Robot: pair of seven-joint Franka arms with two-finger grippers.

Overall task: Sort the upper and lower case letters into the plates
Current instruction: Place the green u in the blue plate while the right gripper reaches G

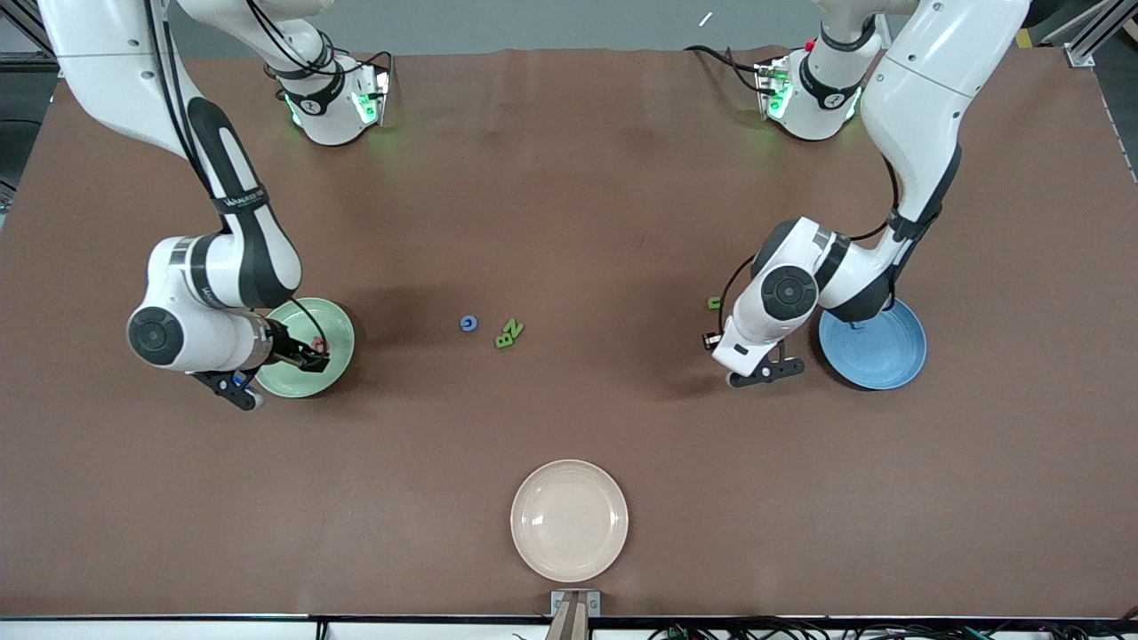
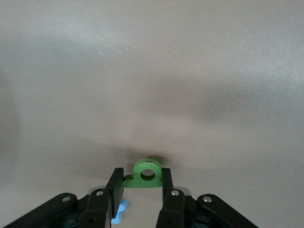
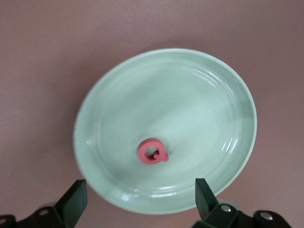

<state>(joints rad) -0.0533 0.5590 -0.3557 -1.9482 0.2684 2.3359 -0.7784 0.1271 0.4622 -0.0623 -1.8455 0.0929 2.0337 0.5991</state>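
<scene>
Two letter pieces lie mid-table: a blue one [image 1: 468,324] and, at its 3 o'clock, a partly overlapping green pair [image 1: 508,333]. Left gripper [image 2: 141,185] pinches a green letter [image 2: 145,174] beside the blue plate [image 1: 880,356], its fingers half cut off. Right gripper [image 3: 140,202], spread wide, hangs over the mint plate [image 3: 114,95] holding a pinkish-red letter [image 3: 153,151].

A pinkish red letter piece [image 3: 153,152] lies in the pale mint green round plate [image 3: 190,95] at the right arm's end; the medium blue round plate [image 1: 880,356] sits at the left arm's. Mid-frame between them lie a blue letter piece [image 1: 468,324] and two green letter pieces [image 1: 508,333], with the cream-white round plate [image 1: 569,520] lower centre.
</scene>
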